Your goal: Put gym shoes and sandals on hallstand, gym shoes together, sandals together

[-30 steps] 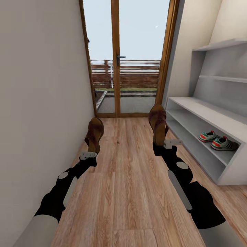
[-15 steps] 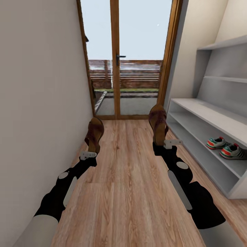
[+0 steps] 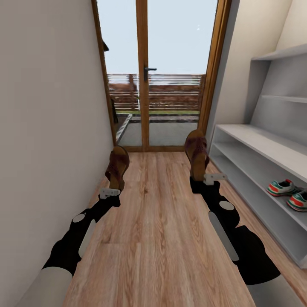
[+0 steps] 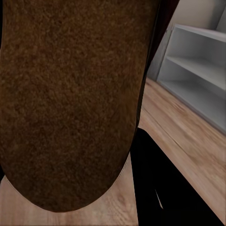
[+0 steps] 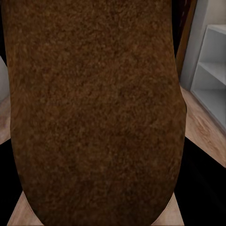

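left fingers grip 1 sandal upright, toe up | right fingers grip 1 sandal upright | floor beneath both | 2 gym shoes side by side on lower rack shelf, right of right fingers | door beyond | no legible writing

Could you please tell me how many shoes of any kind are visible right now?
4: one sandal held up by the left pincer, another sandal by the right pincer, and two gym shoes side by side on the hallstand's low shelf.
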